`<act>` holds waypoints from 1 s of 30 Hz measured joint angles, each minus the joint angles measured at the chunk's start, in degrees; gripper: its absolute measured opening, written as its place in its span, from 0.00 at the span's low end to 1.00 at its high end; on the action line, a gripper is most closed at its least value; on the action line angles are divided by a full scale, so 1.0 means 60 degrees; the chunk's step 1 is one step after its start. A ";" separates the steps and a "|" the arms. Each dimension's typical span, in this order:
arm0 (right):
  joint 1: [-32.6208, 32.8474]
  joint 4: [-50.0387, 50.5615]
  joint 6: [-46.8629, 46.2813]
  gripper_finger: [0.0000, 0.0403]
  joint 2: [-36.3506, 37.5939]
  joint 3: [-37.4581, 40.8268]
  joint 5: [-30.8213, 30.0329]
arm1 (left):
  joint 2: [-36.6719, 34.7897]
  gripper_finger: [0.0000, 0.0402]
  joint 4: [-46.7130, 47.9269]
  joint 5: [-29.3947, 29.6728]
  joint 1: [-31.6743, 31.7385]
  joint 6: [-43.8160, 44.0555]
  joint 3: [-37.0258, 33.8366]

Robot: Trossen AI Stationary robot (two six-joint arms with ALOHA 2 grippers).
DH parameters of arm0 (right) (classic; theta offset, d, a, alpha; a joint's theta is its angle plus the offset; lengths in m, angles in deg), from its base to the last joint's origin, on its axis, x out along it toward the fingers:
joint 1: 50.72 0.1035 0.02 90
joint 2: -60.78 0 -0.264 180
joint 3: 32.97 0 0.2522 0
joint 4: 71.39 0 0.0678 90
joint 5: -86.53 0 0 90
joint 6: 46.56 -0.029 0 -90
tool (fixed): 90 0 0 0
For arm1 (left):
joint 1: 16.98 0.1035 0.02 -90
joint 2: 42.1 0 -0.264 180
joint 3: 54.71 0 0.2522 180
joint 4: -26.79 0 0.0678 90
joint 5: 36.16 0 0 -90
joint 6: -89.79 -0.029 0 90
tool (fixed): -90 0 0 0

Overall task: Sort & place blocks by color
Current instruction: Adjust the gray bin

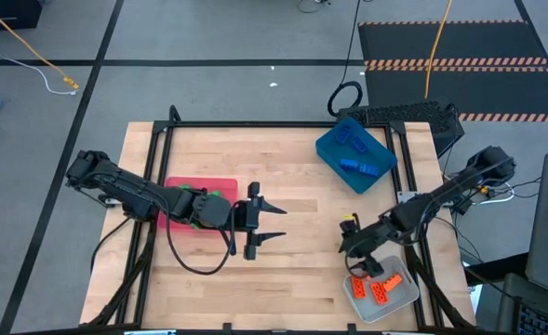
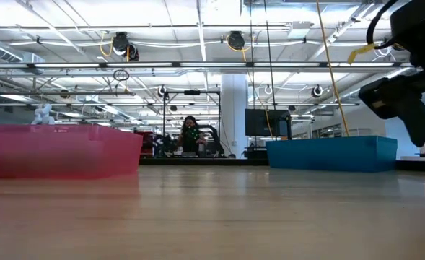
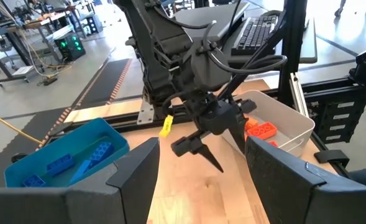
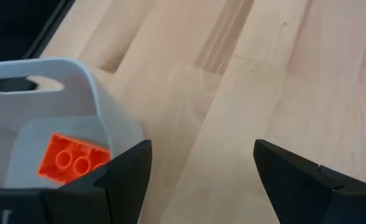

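High view — three orange blocks (image 1: pixel 382 285)

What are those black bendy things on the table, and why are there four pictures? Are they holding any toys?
They are two robot arms. Each ends in a two-finger end effector. One camera looks down from above, one sits low at table height, and one rides on each wrist. The left end effector is open over the middle of the wooden table, holding nothing. The right end effector is open too, empty, beside the clear-grey tray with the orange blocks. The blue blocks lie in the blue tray. Green blocks peek out in the red tray, partly hidden by the left arm.
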 joint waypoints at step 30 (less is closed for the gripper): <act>0.1439 0.1860 0.0085 0.41 -0.0477 -0.0011 0.1548 | 0.0004 0.60 0.0158 0.0014 0.0046 0.0069 0.0007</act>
